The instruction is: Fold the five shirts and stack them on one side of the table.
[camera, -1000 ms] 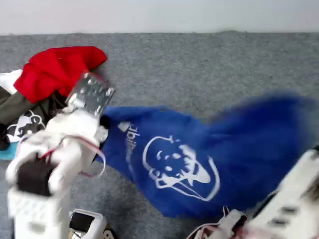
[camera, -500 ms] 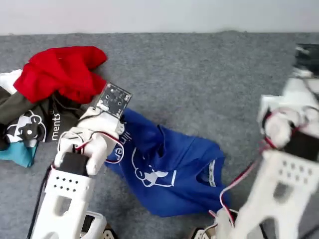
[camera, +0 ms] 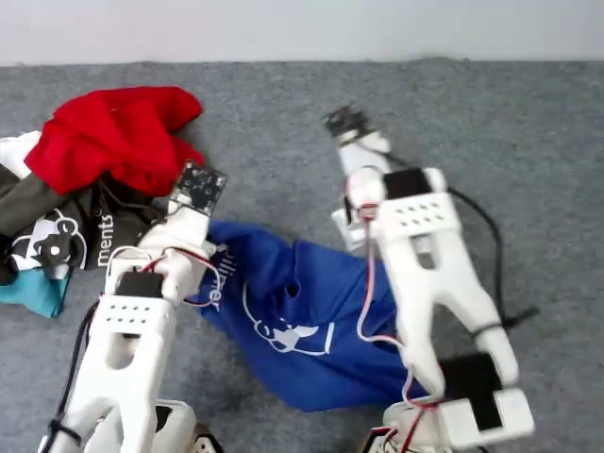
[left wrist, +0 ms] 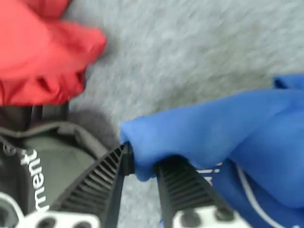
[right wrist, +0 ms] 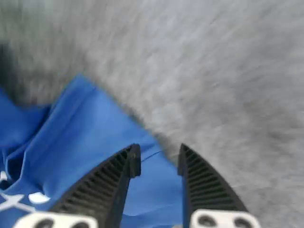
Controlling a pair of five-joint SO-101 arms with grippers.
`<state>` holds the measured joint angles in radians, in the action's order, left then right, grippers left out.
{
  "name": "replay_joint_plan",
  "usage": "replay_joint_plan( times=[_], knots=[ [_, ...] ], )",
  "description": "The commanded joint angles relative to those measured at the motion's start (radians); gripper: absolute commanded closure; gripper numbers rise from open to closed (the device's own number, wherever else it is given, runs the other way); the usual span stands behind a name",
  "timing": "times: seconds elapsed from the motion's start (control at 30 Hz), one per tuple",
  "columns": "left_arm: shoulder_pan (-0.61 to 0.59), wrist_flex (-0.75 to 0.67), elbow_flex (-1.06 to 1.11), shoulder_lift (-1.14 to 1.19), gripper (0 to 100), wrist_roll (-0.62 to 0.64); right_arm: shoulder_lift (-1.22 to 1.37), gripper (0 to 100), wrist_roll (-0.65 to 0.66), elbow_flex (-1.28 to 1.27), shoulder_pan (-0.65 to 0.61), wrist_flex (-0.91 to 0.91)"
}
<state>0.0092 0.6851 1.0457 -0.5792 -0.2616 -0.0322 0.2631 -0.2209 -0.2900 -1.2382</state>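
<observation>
Grey carpeted desk (camera: 491,132), white wall behind. Far left we've got the shirt pile (camera: 104,142), a red one on top. Next over, the left end effector (left wrist: 142,161) is clamped on a rolled corner of the blue shirt (camera: 302,330), just beside that pile. The blue shirt lies crumpled mid-desk, its long axis slanting from that pinched corner toward the near right. The right end effector (right wrist: 159,154) hangs over the shirt's far edge, narrowly parted, gripping nothing. That edge sits right under it, so we reckon it's the nearer one to pinch there and pull the shirt flat.
</observation>
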Motion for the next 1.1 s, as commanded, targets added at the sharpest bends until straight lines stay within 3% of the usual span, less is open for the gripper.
replay_joint_plan(
  times=[0.0, 0.17, 0.6, 1.07],
  knots=[
    [-0.008, -0.017, -0.002, 0.046, 98, 0.021, 0.077, 84.6, 0.012, 0.083, -0.065, 0.018],
    [-0.009, -0.017, -0.007, 0.137, 98, 0.152, 0.182, 84.6, 0.012, 0.157, -0.14, 0.015],
    [-0.009, -0.097, -0.025, 0.298, 98, 0.16, 0.237, 84.7, 0.012, 0.161, -0.205, 0.019],
    [-0.009, -0.097, -0.025, 0.298, 98, 0.16, 0.277, 84.7, 0.012, -0.017, -0.208, 0.251]
  ],
)
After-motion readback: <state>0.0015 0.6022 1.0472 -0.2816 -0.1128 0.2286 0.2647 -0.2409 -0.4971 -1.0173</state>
